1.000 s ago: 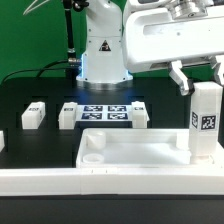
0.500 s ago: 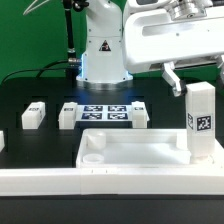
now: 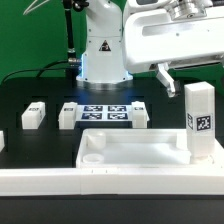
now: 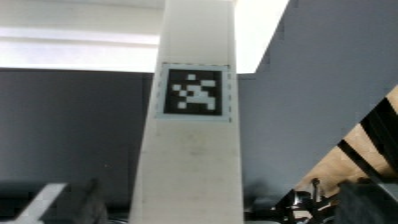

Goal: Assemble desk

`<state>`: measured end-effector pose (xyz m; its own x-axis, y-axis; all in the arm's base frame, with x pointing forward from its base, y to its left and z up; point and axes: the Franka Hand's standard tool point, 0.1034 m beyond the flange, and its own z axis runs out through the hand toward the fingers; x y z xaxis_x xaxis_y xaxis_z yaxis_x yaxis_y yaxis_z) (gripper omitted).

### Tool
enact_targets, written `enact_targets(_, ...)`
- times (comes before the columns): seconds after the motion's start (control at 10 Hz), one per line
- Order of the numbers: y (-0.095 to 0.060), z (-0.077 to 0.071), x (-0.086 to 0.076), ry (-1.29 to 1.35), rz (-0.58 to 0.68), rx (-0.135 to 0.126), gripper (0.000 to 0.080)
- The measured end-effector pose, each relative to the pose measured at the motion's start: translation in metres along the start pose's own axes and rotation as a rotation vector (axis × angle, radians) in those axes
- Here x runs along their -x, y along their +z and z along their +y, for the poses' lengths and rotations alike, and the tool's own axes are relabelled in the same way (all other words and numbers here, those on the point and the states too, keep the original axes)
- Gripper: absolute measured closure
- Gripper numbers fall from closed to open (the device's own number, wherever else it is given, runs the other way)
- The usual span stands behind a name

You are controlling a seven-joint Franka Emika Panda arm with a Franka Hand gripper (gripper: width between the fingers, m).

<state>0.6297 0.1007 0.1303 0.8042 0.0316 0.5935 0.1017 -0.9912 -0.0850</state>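
Hand (image 3: 196, 82): spread wide, gripping nothing | leg (image 3: 199, 125): upright, top end between the fingers, untouched, standing at panel (image 3: 130, 150) corner on the exterior view's right | panel: flat on tabletop (image 3: 40, 92)

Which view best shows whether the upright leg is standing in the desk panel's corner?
The exterior view: the upright leg shows from top to base, standing in a corner of the desk panel. The wrist view shows only its tagged face close up, not its base.
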Motion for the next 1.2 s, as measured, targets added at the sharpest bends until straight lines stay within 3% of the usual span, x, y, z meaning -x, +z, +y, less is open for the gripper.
enact_targets(0.2,0.001,0.0,0.0,0.0,-0.02,-0.001,0.015)
enact_targets(0.6,0.001,0.01,-0.026,0.01,-0.11,-0.003,0.015)
enact_targets(0.9,0.011,0.006,-0.021,0.017,-0.276,-0.025,0.015)
enact_targets(1.2,0.019,0.007,-0.003,0.023,-0.504,-0.048,0.015)
